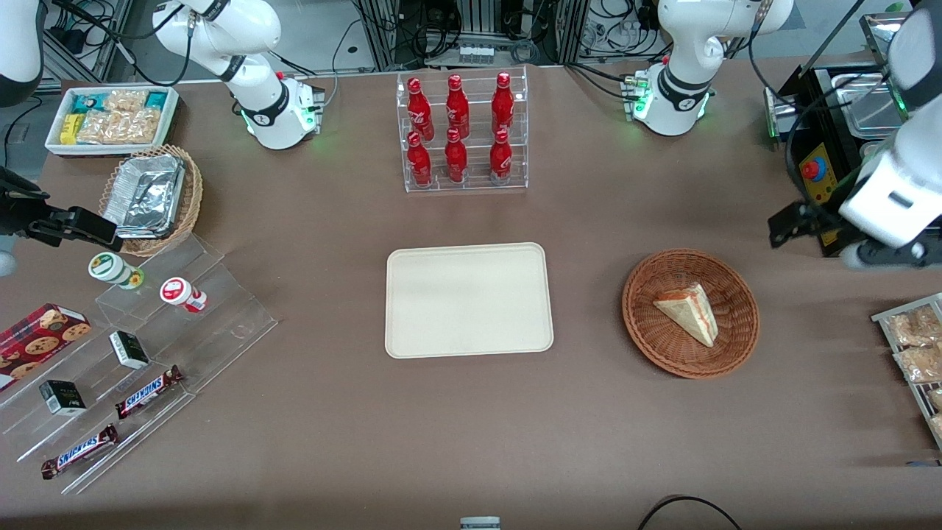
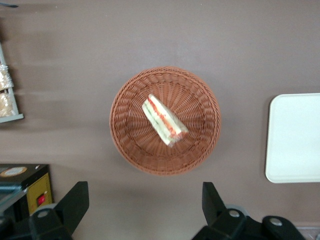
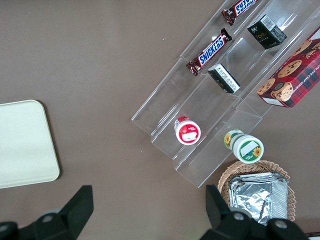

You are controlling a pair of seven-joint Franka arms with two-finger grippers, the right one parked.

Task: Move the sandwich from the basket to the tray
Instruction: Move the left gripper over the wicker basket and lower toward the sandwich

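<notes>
Sandwich (image 1: 689,311) lies in basket (image 1: 690,313) (right of frame centre), beside bare tray (image 1: 469,299). Gripper (image 2: 142,197) hangs above the basket at far right, fingers (image 2: 74,200) spread wide, holding nothing.

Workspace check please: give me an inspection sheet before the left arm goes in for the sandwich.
Surface: brown table, flat, no spills seen.
Job's things: sandwich lies in the reddish-brown wicker basket; cream tray beside the basket holds nothing.
Clutter: rack of red bottles farther from the front camera than the tray; Snickers bars, yogurt cups, cookie box and tan basket with foil containers toward the parked arm's end.
Grippers: left gripper open, holding nothing, up in the air above the basket.
Cables: a black loop at the table's near edge.
Surroundings: black control box beside the working arm.
</notes>
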